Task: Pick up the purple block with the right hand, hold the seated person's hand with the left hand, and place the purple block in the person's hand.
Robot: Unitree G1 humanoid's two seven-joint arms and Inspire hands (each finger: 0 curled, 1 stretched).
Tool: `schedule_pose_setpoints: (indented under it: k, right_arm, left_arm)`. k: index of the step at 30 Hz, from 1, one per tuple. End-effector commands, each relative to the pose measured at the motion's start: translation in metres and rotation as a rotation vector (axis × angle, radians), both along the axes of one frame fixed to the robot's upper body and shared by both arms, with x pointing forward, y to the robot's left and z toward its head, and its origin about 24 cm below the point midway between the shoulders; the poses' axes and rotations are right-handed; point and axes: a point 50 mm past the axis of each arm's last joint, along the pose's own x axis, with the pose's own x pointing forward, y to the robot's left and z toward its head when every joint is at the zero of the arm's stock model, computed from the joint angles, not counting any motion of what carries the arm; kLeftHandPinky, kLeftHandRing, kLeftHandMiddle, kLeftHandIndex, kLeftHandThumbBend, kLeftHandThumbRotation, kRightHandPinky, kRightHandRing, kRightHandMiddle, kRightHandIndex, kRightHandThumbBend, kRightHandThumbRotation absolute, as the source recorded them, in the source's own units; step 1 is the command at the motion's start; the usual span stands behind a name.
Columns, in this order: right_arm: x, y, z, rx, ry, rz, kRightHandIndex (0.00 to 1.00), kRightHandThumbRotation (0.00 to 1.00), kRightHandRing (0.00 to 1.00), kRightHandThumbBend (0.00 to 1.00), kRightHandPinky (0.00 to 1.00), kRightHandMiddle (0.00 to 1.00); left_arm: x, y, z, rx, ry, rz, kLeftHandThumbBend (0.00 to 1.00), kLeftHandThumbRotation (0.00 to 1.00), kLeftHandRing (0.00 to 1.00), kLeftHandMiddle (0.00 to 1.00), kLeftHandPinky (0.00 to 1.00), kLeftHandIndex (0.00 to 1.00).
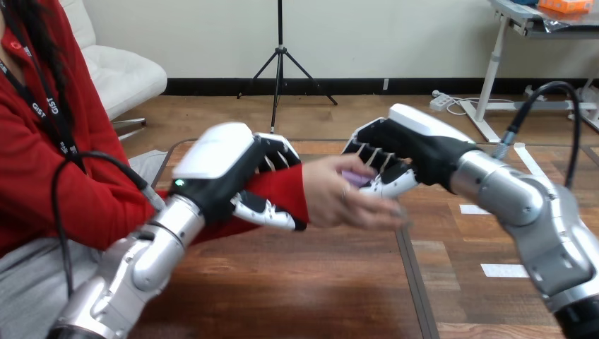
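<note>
Over the tabletop (318,282) the person's hand (339,205) is held out. The left hand (222,162) is loosely curled round its red-sleeved wrist, fingers on top and thumb underneath. The right hand (413,145) is curled loosely round the purple block (357,178), just above the person's palm; the block looks small, light, rigid and probably slick, so pinch opposite flat faces.

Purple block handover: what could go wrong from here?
1. The purple block sits mostly hidden between the right hand and the person's hand; released off-palm, it may drop to the table.
2. The left hand is curled round the person's wrist; a tighter squeeze could hurt.
</note>
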Motion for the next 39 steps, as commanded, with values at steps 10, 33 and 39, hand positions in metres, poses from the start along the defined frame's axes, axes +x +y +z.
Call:
schedule_pose_setpoints:
  k: [10,33,39]
  right_arm:
    - [0.001,-0.022,0.045,0.047,-0.157,0.004,0.64,0.84,0.61,0.73,0.54,0.64]
    - [0.0,-0.032,0.04,0.043,-0.133,-0.011,0.68,1.0,0.66,0.66,0.63,0.68]
    - [-0.001,-0.036,0.037,0.038,-0.129,-0.021,0.68,1.0,0.66,0.65,0.64,0.68]
  left_arm:
    - [0.015,-0.005,0.088,-0.072,-0.313,-0.048,1.0,0.56,0.64,0.67,0.53,0.64]
    - [0.007,-0.001,0.085,-0.073,-0.293,-0.06,1.0,0.62,0.66,0.69,0.54,0.66]
    - [0.004,0.0,0.084,-0.073,-0.285,-0.064,1.0,0.66,0.65,0.69,0.53,0.67]
